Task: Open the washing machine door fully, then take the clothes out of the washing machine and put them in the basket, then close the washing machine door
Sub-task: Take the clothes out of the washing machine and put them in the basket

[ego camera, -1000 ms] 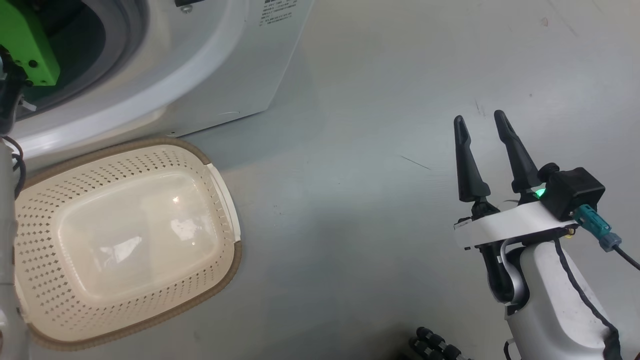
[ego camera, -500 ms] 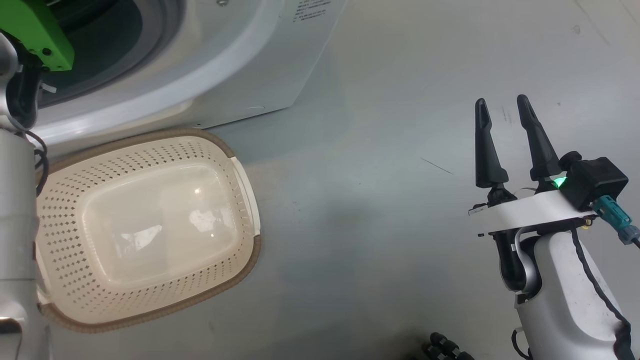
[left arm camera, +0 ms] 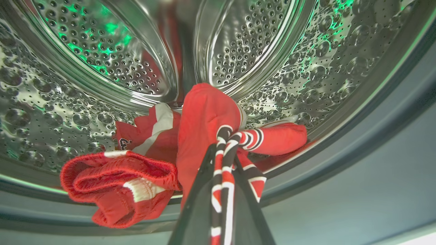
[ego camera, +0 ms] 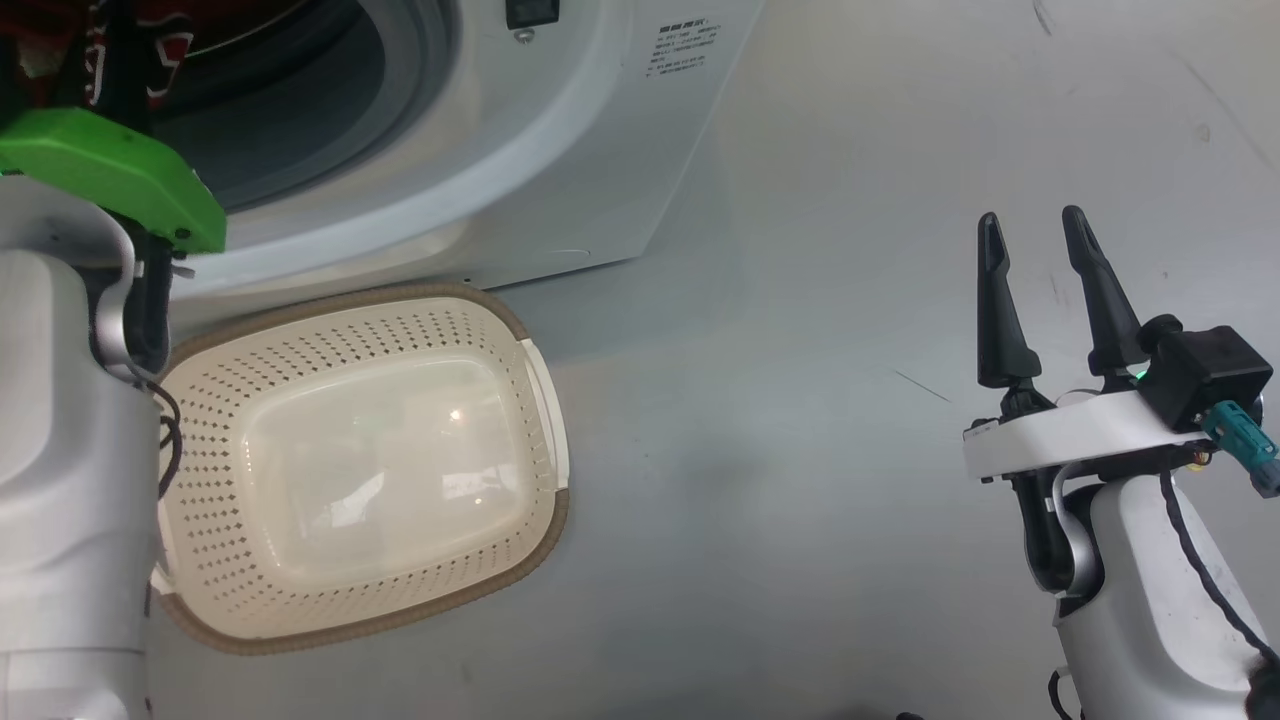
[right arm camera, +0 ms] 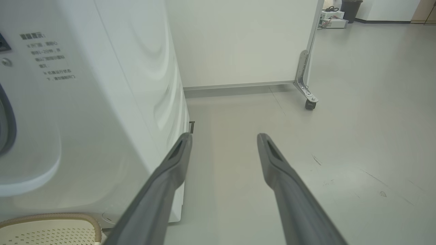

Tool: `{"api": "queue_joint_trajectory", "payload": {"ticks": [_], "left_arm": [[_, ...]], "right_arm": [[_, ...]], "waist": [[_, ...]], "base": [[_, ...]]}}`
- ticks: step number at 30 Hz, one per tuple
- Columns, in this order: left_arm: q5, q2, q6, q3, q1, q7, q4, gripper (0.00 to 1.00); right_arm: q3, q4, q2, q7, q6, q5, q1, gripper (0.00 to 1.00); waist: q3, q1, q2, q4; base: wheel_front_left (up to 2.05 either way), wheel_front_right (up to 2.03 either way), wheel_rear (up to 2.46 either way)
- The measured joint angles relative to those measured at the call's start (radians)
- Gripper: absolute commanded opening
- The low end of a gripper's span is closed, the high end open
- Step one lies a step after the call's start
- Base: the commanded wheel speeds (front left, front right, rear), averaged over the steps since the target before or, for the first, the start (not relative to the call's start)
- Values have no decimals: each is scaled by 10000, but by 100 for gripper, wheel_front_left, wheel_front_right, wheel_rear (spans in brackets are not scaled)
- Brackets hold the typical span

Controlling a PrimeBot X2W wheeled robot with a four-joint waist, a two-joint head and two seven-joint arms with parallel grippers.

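A striped band of the clothes (left arm camera: 204, 112) is clamped between the fingers of the left gripper (left arm camera: 222, 149). The rest of the clothes are heaped low in the drum (left arm camera: 272, 51) behind. The right gripper (ego camera: 1030, 216) is held spread, empty, over the floor (ego camera: 800, 450). The basket (ego camera: 545, 400) is set just before the washer (ego camera: 560, 130).

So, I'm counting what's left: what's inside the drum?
Red clothes with white stripes lie in the drum; the left gripper is shut on a striped edge. Anything beneath the pile is covered.
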Motion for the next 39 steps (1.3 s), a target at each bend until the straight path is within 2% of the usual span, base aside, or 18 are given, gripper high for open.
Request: {"api": "queue_joint_trajectory", "payload": {"ticks": [16, 24, 39], "left_arm": [[17, -483, -12, -33, 2301, -2397, -761, 0], [201, -671, 146, -25, 2996, -2443, -1850, 0], [616, -715, 458, -121, 4574, -2529, -3942, 0]], "right_arm": [[-157, 393, -121, 0, -2, -176, 1047, 100], [-282, 374, -249, 0, -10, -176, 1514, 100], [-56, 140, -313, 0, 2, -207, 1706, 100]], "waist": [[-1543, 0, 0, 732], [-2252, 0, 0, 1169], [-2764, 0, 0, 1807]], "base": [[0, 0, 0], [0, 0, 0], [0, 0, 0]]}}
